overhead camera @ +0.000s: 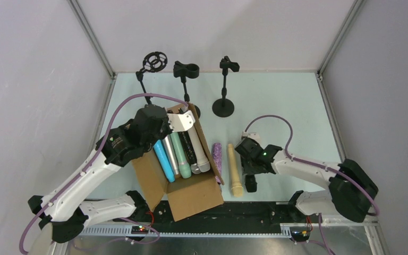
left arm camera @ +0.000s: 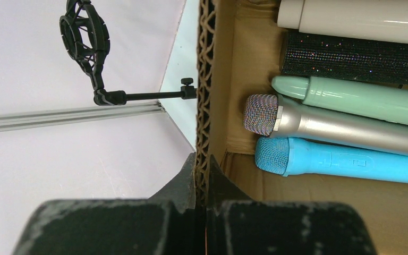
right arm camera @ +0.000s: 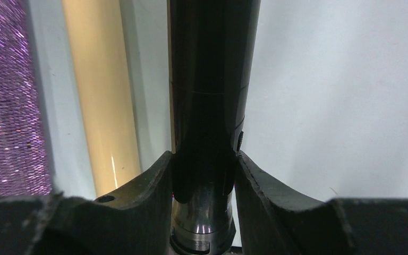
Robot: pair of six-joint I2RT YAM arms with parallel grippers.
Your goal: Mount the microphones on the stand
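My left gripper [overhead camera: 166, 123] [left arm camera: 202, 162] is shut on the far wall of the brown cardboard box [overhead camera: 191, 194] [left arm camera: 206, 79]. In the box lie blue [left arm camera: 345, 162], silver-grey [left arm camera: 324, 125], mint green [left arm camera: 361, 98], black glittery [left arm camera: 356, 58] and pale grey [left arm camera: 361, 18] microphones. My right gripper [overhead camera: 248, 159] [right arm camera: 204, 159] is shut on a black microphone [overhead camera: 251, 184] [right arm camera: 212, 95] low over the table. A cream microphone [overhead camera: 235, 170] [right arm camera: 103, 106] and a glittery purple one [overhead camera: 218, 159] [right arm camera: 8, 106] lie to its left. Three black stands [overhead camera: 224, 106] stand at the back.
The left stand carries a ring-shaped shock mount [overhead camera: 154, 61] [left arm camera: 85, 37]; the middle one has a clip [overhead camera: 186, 69] and rises just behind the box; the right one has a round base. Grey walls enclose the table on three sides.
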